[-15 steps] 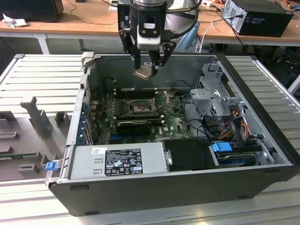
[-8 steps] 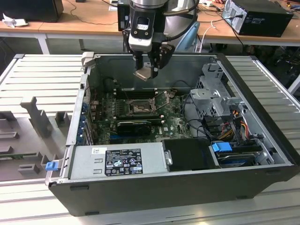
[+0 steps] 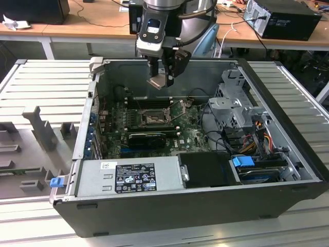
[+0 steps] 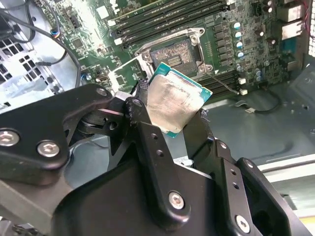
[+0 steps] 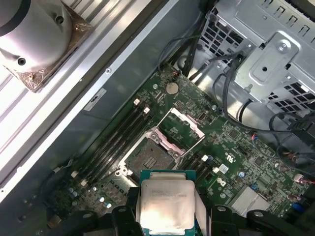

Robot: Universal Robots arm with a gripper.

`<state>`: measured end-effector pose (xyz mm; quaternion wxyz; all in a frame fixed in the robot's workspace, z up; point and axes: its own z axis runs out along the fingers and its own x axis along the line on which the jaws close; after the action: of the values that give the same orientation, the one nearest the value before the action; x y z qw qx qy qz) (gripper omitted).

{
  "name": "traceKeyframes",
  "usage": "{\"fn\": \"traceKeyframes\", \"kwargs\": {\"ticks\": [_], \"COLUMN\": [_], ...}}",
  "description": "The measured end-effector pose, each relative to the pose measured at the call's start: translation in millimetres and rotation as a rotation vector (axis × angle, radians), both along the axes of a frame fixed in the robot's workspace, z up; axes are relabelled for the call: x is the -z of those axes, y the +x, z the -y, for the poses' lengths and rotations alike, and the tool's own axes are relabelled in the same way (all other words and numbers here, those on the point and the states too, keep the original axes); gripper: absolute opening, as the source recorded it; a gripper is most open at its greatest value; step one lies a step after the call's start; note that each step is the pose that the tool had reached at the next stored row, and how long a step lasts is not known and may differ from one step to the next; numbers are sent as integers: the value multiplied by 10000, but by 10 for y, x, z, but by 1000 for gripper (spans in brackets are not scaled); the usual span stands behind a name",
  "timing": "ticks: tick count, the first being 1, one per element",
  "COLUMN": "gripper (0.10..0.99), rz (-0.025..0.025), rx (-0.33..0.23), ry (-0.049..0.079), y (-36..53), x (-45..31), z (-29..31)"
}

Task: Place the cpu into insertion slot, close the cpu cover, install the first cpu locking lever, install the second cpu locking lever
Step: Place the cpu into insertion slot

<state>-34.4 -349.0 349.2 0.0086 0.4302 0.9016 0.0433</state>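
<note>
My gripper (image 3: 162,77) hangs above the open computer case, shut on the cpu (image 3: 158,82), a flat square chip with a pale metal face and a green edge. The second wrist view shows the cpu (image 4: 174,101) (image 5: 165,204) tilted between the black fingers (image 4: 140,110). Below it on the green motherboard lies the insertion slot (image 3: 154,117) (image 4: 172,51) (image 5: 156,153), a silver-framed square with nothing in it. The cpu cover (image 5: 181,125) (image 4: 123,76) stands flipped open beside the slot. The chip is well above the slot and touches nothing else.
The case walls (image 3: 169,69) ring the board. A grey power supply (image 3: 131,177) fills the near side, and a metal drive cage (image 3: 236,103) with cables is on the exterior view's right. Long black memory slots (image 5: 115,142) run beside the socket. Grey fixtures (image 3: 38,126) stand outside the case.
</note>
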Motion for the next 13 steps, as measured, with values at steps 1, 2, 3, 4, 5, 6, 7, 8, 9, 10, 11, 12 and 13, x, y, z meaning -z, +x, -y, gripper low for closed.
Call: {"fn": "traceKeyframes", "kwargs": {"ticks": [1,2,3,4,5,6,7,8,9,10,11,12,13], "gripper": [529,529,529,529,529,529,529,529,529,529,529,529,529], "rz": [-1,0,0,0,0,0,0,0,0,0,0,0,0], "rx": [126,291,350,410,521,606,716,830,898,952,1028,1076,1139], "ry": [-1,0,0,0,-1,0,0,-1,0,-1,0,0,0], "y": [1,1,1,1,1,1,1,1,1,1,1,1,1], "x": [1,3,4,5,6,8,9,10,11,11,12,13,13], "z": [0,0,0,0,0,0,0,0,0,0,0,0,0]}}
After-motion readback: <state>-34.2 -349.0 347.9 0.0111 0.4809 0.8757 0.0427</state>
